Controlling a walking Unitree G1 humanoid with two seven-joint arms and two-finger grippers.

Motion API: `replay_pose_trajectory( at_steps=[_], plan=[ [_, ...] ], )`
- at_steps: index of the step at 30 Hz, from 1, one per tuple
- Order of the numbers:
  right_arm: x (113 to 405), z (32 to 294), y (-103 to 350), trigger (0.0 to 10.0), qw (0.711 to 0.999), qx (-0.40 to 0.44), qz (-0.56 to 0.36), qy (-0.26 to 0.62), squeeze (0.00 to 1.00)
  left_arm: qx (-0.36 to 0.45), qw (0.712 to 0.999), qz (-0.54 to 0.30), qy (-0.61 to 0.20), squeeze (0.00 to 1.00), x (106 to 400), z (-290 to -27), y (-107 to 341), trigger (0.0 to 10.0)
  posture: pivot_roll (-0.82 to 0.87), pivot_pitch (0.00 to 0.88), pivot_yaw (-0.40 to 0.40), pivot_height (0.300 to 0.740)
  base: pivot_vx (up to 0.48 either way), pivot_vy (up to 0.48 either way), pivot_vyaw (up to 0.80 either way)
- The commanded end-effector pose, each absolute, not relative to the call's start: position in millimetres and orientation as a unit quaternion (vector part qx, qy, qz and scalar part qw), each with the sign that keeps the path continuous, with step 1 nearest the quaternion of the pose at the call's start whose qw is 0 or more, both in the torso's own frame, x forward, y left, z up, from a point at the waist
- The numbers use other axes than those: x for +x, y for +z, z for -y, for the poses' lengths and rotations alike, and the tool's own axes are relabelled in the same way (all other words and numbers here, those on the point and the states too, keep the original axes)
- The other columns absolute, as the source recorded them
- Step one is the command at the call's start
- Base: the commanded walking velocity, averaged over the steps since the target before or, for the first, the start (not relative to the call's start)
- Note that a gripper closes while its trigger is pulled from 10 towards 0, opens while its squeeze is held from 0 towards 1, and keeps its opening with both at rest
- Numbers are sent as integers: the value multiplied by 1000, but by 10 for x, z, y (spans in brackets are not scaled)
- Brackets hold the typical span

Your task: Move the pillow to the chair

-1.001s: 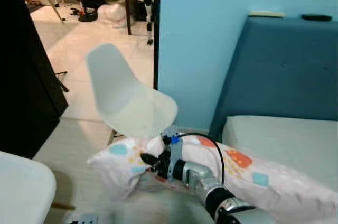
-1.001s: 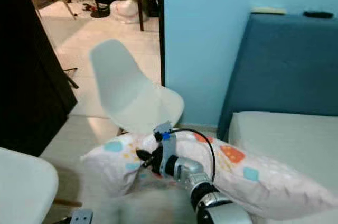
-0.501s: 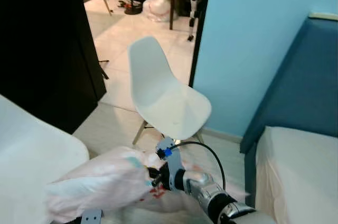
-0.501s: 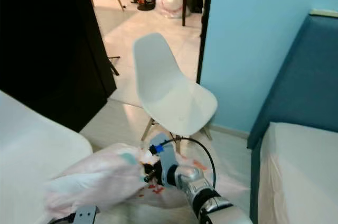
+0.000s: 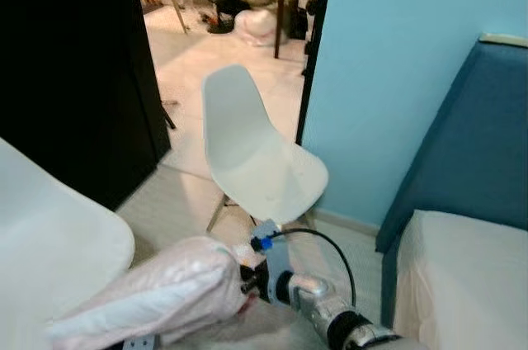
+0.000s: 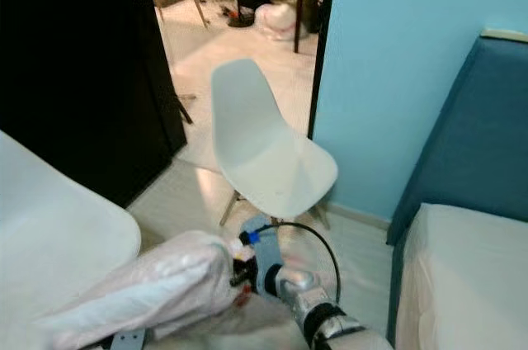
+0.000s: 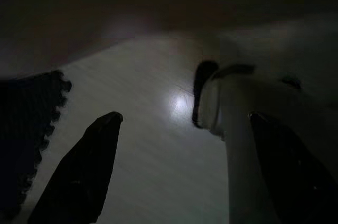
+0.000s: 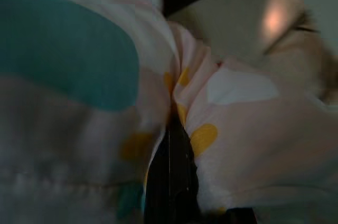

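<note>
The right gripper, jaws apparently pinched on the pillow, should lift it above the white chair seat before letting go.

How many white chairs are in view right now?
2. One white chair stands ahead by the blue wall, seat bare. Part of a second curves in on the robot's left, beside the pillow pinched by the right gripper. More may be out of frame.
</note>
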State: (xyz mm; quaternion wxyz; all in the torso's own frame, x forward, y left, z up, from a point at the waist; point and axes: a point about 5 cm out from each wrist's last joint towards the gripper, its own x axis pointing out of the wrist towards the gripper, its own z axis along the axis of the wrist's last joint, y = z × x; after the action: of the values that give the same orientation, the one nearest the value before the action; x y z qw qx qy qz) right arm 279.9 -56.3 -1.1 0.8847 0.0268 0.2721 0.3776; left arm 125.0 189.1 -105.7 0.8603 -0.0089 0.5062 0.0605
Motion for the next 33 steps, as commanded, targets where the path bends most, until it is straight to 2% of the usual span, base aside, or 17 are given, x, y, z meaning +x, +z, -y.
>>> replay_pose_trajectory(
  at_steps=[1,21,26,28,33],
  plan=[
    [2903,515,118,10000,895,21,-233,379,0,-16,852,-521,55,0,1177,-1844,-1088,10000,-46,30,-51,740,0,0,0],
    [3147,511,407,10000,920,61,-166,348,0,-26,856,-512,70,0,1192,-1850,-1080,10000,-49,39,-41,740,0,0,0],
    [3285,503,598,10000,928,85,-129,339,0,-19,877,-474,72,0,1420,-1902,-992,10000,-43,42,-44,740,0,0,0],
    [3332,510,668,10000,931,92,-113,334,0,-25,892,-446,70,0,1603,-1903,-917,10000,-33,42,-48,740,0,0,0],
    [3408,521,783,10000,938,103,-89,320,0,-26,905,-420,66,0,1769,-1895,-840,10000,-25,37,-56,740,112,0,0]
  ],
)
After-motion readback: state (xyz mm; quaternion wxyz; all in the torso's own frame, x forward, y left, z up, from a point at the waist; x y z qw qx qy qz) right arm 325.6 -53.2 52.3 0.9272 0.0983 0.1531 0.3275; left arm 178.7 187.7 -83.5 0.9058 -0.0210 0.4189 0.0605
